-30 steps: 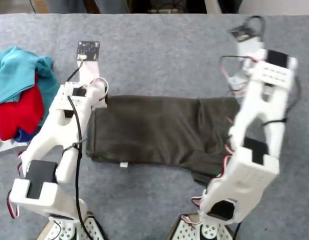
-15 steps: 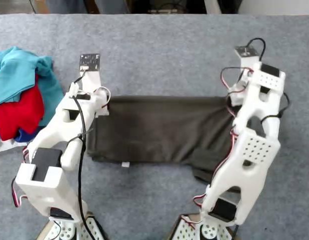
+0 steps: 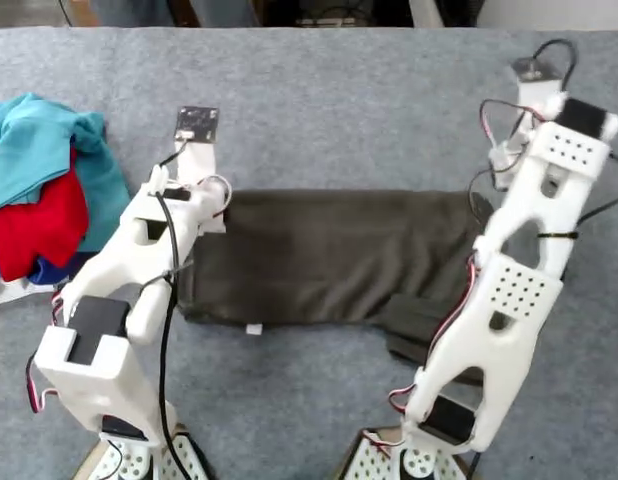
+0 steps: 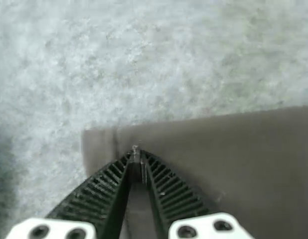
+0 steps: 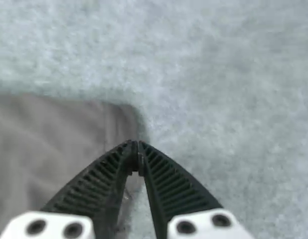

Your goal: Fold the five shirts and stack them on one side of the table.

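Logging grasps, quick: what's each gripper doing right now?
Left gripper: closed on the dark shirt, at a corner.
Right gripper: closed on that shirt's opposite corner.

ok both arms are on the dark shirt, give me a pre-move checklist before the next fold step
1. Left gripper shut on the dark shirt at its far left corner: ok.
2. Right gripper shut on the far right corner: ok, though the bite sits close to the edge.
3. Far edge straight between the two grippers: ok.
4. Body of the shirt lying flat on the table: ok.
5. Near right part folded in neatly: not ok, loose fabric lies bunched beside the right arm.
6. Pile of unfolded shirts apart from the dark shirt: ok.
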You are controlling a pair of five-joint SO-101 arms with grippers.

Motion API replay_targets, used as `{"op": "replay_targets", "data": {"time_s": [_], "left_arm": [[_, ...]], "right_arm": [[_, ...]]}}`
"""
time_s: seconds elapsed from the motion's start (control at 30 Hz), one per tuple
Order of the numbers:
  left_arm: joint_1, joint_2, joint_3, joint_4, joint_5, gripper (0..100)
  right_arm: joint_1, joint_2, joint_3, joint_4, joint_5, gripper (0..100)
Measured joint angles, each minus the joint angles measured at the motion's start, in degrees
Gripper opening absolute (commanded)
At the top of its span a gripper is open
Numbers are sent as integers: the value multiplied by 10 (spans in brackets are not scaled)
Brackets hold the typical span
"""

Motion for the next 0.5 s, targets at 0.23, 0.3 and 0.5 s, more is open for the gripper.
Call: {"op": "replay_targets", "data": {"time_s": [0.23,0.3,0.5], "left_arm": [[3,-112,1,34,-19,28],[3,-150,18,55,-20,29],[-3,-235,134,63,-20,29]], "right_arm": [[16,-142,126,4,54,15],[16,-227,217,4,90,15],[-23,-457,532,-6,156,15]]}}
